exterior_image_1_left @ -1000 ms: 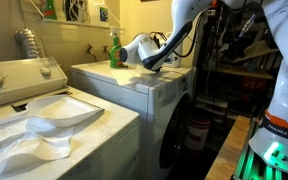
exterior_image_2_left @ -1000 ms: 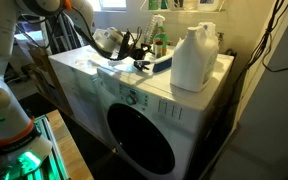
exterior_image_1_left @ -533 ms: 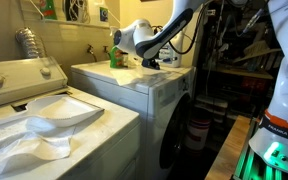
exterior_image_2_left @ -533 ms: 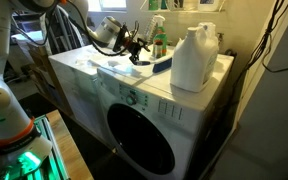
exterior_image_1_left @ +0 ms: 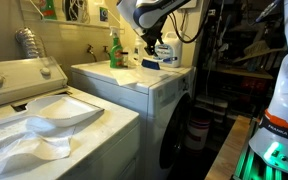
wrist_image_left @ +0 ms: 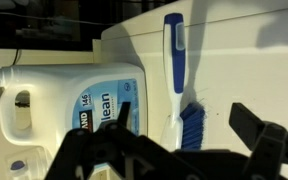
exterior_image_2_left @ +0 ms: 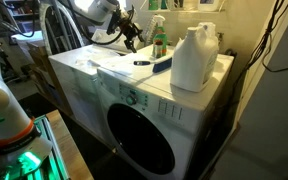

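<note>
My gripper (exterior_image_1_left: 148,44) hangs open and empty in the air above the white washer top (exterior_image_1_left: 124,80); it also shows in an exterior view (exterior_image_2_left: 132,30). In the wrist view the gripper (wrist_image_left: 184,128) has its dark fingers spread on either side of a blue and white brush (wrist_image_left: 176,80) lying flat on the top below. The brush shows in both exterior views (exterior_image_2_left: 154,65) (exterior_image_1_left: 151,64). A white detergent jug (wrist_image_left: 64,105) stands next to the brush.
The detergent jug (exterior_image_2_left: 194,58) stands at the back of the washer. A green spray bottle (exterior_image_2_left: 159,40) (exterior_image_1_left: 115,50) stands by the wall behind the gripper. A second white machine (exterior_image_1_left: 44,125) with crumpled white material on it stands beside the washer. Shelving (exterior_image_1_left: 234,60) stands nearby.
My gripper has risen from just above the washer top to well above it. The brush lies still on the top.
</note>
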Controlling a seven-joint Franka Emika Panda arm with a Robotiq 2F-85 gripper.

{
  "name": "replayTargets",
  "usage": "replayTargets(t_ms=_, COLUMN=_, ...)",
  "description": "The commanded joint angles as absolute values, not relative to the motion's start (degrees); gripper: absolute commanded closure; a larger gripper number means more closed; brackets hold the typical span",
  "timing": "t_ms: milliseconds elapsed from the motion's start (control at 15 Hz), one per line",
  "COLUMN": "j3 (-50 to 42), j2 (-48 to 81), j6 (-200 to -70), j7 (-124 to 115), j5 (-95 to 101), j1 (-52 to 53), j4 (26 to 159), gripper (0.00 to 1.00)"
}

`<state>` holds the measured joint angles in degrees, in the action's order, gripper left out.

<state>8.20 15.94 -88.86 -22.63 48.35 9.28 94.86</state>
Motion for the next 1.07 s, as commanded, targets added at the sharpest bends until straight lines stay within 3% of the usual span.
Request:
replayTargets(t_ms=0, j3=7.3, j2=8.5, j6=-94.1, j7=-24.8, j5=40.4, j1=7.9, j4=99.0, gripper=0.0)
replayTargets(t_ms=733, j3=2.8, j2=-15.9, j6=-124.6, j7=-10.4, j5=20.7, j1=4.5, j4=123.0, gripper=0.0)
replayTargets(t_ms=800, j3=5.1, j2=-10.2, j6=-118.6, j7=-15.4, j5=24.1, j1=4.2, j4=114.8, gripper=0.0)
replayTargets(t_ms=1000, j3=4.2, j2=-14.0, j6=-122.8, j7=-11.7, j5=22.0, j1=3.4, j4=120.2, gripper=0.0)
